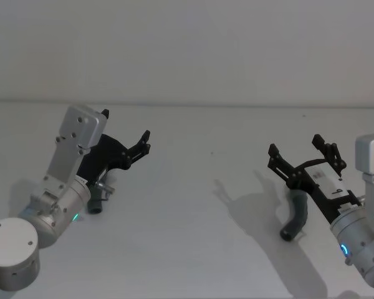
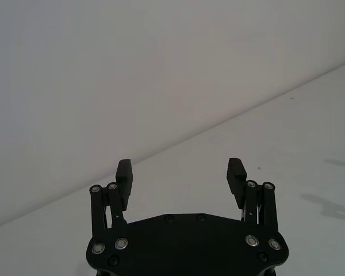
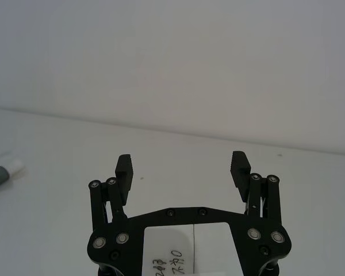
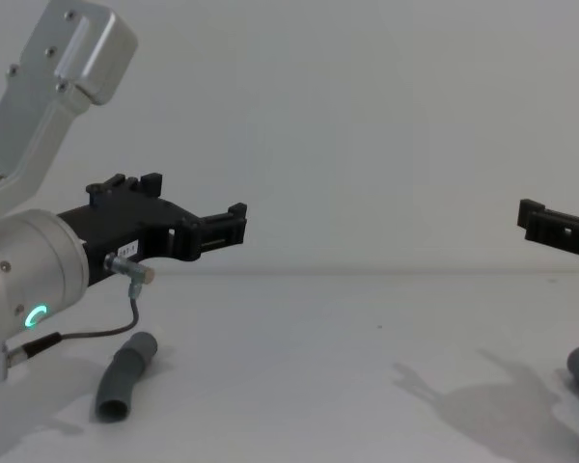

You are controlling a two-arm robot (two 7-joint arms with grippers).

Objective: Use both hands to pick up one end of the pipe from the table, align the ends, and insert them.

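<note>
The left pincer point(image 1: 126, 124) is hovering wide open and empty above the desk point(image 1: 193, 261), with 1 bent grey pipe piece point(image 1: 96, 204) lying on the desk beneath its wrist. The right pincer point(image 1: 296, 146) is hanging spread open, gripping nothing, over the other bent pipe piece point(image 1: 297, 218), which is lying on the desk.

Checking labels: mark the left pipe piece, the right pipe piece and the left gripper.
left pipe piece point(image 4: 125, 378), chest view, middle of the tube.
right pipe piece point(image 1: 297, 217), head view, on its bend.
left gripper point(image 2: 180, 172), left wrist view, midway between its open fingertips.
</note>
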